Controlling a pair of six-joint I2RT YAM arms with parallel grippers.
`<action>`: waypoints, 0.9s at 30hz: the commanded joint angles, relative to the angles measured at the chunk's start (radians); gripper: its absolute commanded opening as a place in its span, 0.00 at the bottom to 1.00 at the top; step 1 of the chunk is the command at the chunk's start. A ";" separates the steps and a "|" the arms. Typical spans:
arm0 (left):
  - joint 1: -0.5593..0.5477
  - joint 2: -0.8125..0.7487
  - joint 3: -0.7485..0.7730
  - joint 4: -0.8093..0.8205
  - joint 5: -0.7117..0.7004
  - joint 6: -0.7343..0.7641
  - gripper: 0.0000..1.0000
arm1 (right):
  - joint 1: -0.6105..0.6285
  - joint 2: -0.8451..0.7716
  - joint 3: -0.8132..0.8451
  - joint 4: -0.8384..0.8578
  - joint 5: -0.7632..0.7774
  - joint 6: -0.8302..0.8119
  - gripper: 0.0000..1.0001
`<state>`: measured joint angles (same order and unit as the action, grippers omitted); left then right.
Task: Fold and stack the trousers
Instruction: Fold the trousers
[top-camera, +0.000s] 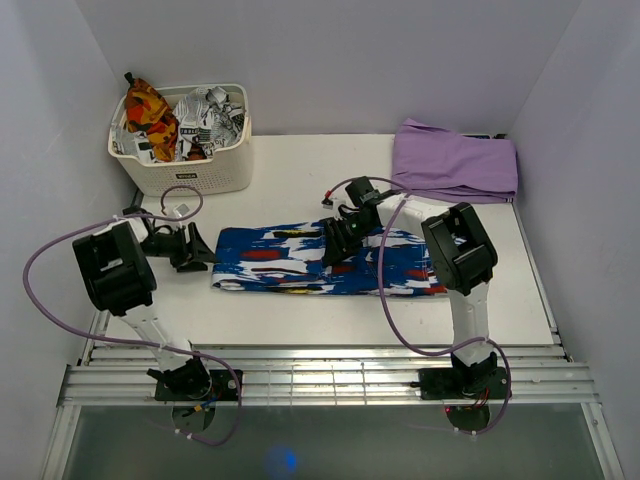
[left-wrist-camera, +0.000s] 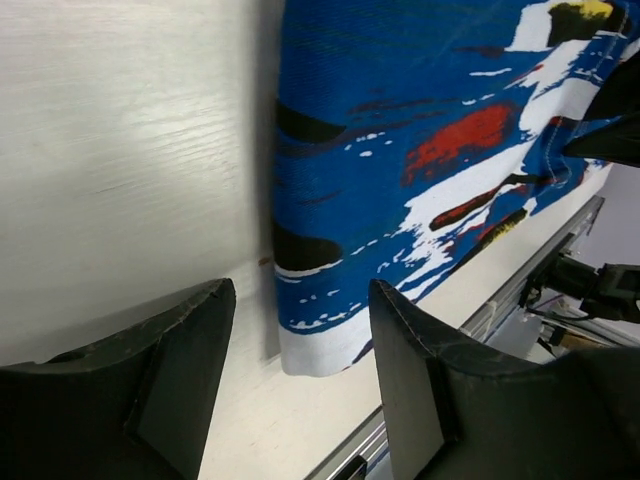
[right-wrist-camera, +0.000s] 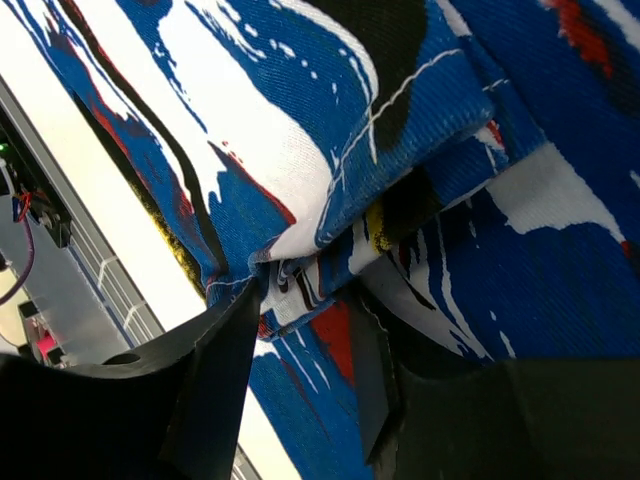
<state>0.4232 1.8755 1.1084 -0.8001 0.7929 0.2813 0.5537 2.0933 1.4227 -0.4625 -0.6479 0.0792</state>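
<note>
The trousers (top-camera: 270, 262) are streaked with white, red, black and yellow over bright blue, the folded garment (top-camera: 455, 165) is coloured plain lilac, and the basket (top-camera: 200, 178) cream.

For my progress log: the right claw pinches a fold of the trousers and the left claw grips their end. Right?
No: the left claw is open, gripping nothing, per the left wrist view. The right claw does pinch the trousers.

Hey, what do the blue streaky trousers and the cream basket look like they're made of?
Blue brush-stroke-print trousers: matte woven cloth, perhaps cotton twill; fine ribbed weave and stitched seams show. Cream slotted basket: probably moulded plastic, smooth; rigid walls with regular slots.
</note>
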 joint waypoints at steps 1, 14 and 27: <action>-0.047 0.054 -0.050 0.053 -0.017 0.042 0.67 | 0.006 0.062 0.013 -0.024 0.111 -0.058 0.47; -0.063 0.007 -0.027 0.199 -0.113 -0.174 0.00 | -0.011 0.025 0.025 -0.039 0.106 -0.068 0.47; -0.121 -0.271 0.247 -0.030 -0.542 -0.128 0.00 | -0.415 -0.295 -0.005 -0.284 0.108 -0.216 0.86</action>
<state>0.3416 1.7161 1.2781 -0.7822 0.4412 0.1341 0.2424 1.8915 1.4414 -0.6235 -0.5663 -0.0582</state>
